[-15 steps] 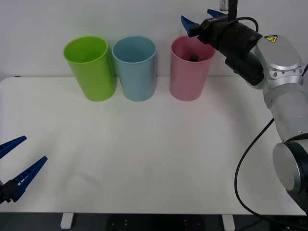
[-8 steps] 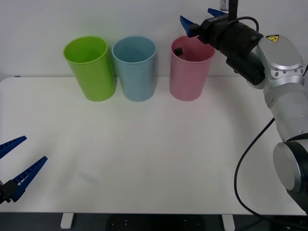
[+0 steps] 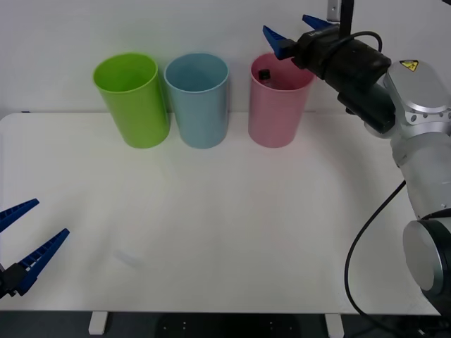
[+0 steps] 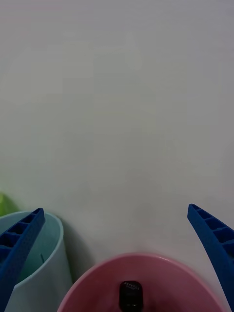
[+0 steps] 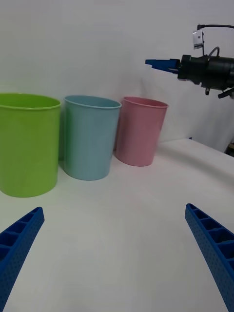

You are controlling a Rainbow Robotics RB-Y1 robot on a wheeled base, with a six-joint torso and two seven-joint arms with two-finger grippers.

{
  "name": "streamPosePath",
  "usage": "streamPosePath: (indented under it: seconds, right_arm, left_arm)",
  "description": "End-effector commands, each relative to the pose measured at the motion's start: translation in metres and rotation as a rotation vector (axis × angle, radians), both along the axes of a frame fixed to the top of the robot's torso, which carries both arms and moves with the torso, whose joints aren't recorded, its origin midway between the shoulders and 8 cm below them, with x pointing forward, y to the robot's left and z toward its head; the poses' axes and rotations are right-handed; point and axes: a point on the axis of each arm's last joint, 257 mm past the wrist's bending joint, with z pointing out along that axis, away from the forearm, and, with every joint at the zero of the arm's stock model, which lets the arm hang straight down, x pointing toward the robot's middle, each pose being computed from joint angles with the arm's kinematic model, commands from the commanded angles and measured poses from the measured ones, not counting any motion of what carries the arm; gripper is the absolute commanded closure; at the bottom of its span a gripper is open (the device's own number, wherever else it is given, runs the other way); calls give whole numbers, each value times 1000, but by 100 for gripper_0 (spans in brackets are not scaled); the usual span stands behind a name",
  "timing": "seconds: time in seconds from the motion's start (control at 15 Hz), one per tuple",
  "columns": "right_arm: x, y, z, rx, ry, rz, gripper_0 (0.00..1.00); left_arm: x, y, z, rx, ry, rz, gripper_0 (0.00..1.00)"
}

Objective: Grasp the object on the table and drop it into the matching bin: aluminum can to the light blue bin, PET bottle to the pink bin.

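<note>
- PET bottle [image 3: 264, 74] has shifted to the pink bin's [image 3: 276, 113] left inner wall, cap up
- right gripper [image 3: 292, 28] spread wide above the rim, empty
- left gripper [image 3: 21, 243] parked wide open at table [image 3: 232, 225] near-left edge

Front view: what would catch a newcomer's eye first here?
Three tall bins stand in a row at the table's far edge: lime green bin, light blue bin and pink bin. The right gripper hangs open above the pink bin, where the bottle's black cap peeks out. The left gripper waits open near the table's front left corner.
</note>
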Motion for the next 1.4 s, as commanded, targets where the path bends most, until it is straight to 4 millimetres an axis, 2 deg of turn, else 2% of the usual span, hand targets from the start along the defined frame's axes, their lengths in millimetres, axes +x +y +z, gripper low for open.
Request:
streamPosePath:
  seconds: [0.07, 0.73, 1.13, 1.4]
  right_arm:
    - [-19, 2, -6, -14, -26, 28, 0]
    - [-116, 7, -63, -109, -40, 231, 0]
    - [-155, -4, -105, -248, -69, 286, 0]
    - [-183, -14, -131, -259, -34, 321, 0]
  left_arm:
    - [0, 0, 0, 0, 0, 0, 0]
    - [0, 0, 0, 0, 0, 0, 0]
    - [0, 0, 0, 0, 0, 0, 0]
    - [0, 0, 0, 0, 0, 0, 0]
